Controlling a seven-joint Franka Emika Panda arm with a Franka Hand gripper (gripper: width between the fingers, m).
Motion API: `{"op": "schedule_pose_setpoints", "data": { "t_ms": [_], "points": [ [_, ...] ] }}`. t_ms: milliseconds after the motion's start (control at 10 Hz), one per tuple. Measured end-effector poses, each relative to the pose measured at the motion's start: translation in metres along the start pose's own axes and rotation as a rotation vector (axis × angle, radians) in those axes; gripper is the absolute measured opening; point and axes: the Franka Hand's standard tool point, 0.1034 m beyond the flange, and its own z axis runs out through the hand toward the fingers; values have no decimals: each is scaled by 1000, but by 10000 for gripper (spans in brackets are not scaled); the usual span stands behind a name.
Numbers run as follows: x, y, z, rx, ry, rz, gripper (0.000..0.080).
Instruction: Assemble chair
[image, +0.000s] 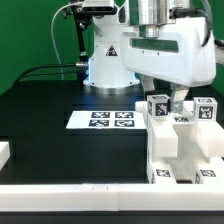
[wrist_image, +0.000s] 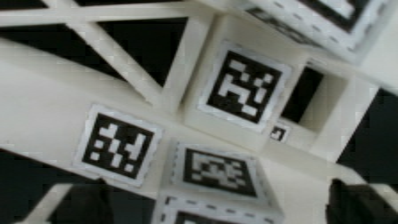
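Exterior view, one chair (image: 178, 140), one marker board (image: 110, 120)

The gripper (image: 166, 97) shows below the arm's wrist housing in the exterior view, so the open spread of its jaws can be read there. The chair (image: 182, 145) is cut off at that view's right edge. In the wrist view the chair (wrist_image: 196, 120) is blurred and cropped on every side

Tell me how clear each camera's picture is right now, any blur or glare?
Exterior view: fairly sharp, bright glare on the robot arm, and the marker board readable against the dark table. Wrist view: very close on the chair, tags soft and slightly blurred, white plastic washed out.
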Motion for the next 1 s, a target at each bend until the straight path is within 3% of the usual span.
{"op": "schedule_pose_setpoints", "data": {
  "t_ms": [200,800,1000],
  "points": [
    [-3,0,1,-2,-5,-324,648],
    [0,0,1,-16,15,-756,648],
    [1,1,1,-16,15,-731,396]
  ]
}}
